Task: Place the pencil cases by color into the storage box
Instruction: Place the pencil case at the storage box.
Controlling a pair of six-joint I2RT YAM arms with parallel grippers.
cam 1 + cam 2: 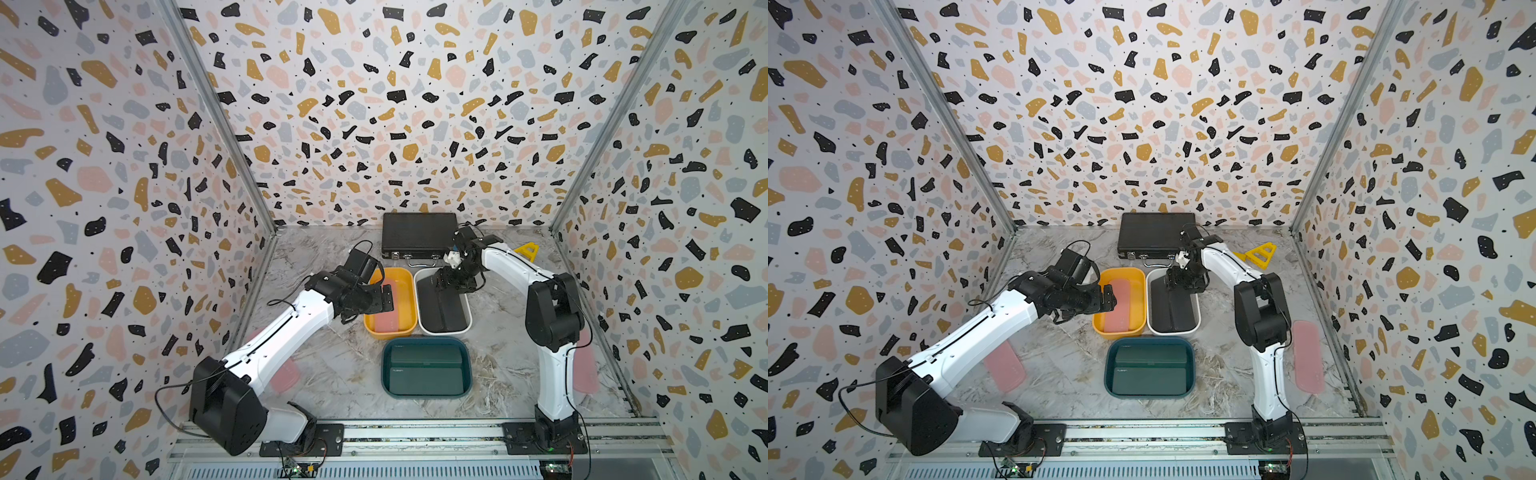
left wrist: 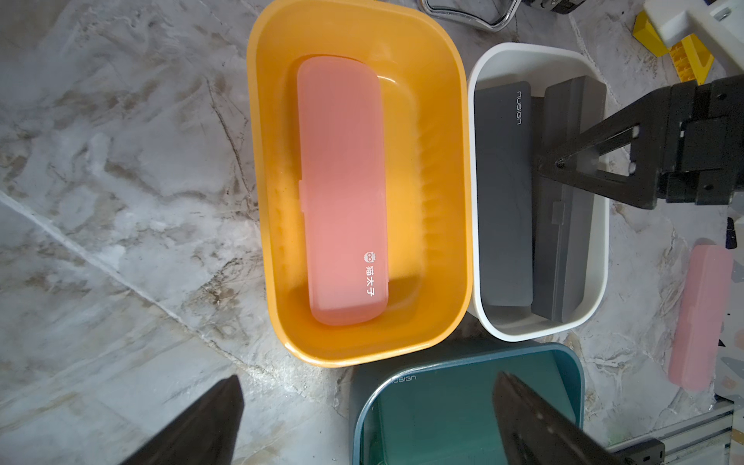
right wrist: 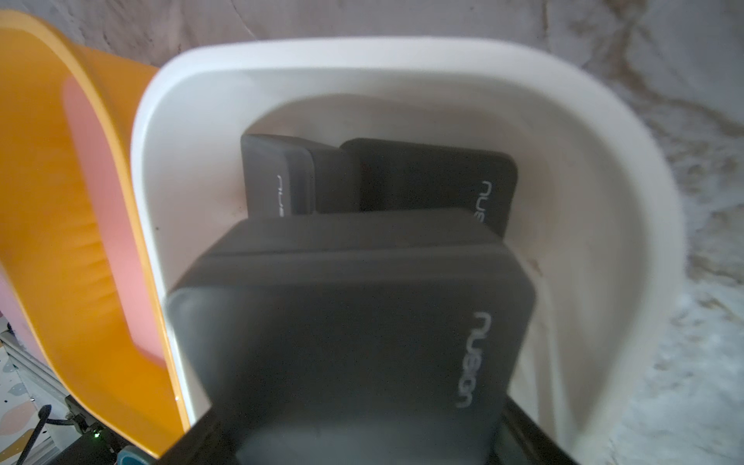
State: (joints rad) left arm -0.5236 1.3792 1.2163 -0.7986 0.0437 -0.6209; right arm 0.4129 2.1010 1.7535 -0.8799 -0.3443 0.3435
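My right gripper (image 1: 442, 286) hangs over the white tub (image 1: 444, 332), shut on a black pencil case (image 3: 354, 322) that tilts down into it. Two more black cases (image 3: 435, 177) lie underneath. A pink case (image 2: 342, 193) lies flat in the yellow tub (image 1: 388, 333). Dark green cases (image 1: 426, 370) fill the teal tub (image 1: 384, 365). My left gripper (image 2: 370, 418) is open and holds nothing, hovering by the yellow tub's near left side. Two pink cases lie loose on the table: one (image 1: 1005, 372) under my left arm, one (image 1: 1308, 357) beside my right arm.
A large black briefcase (image 1: 417, 235) with metal latches lies flat near the back wall behind the tubs. Small yellow plastic pieces (image 1: 1258, 253) lie at the back right. Patterned walls close in the marble table on three sides.
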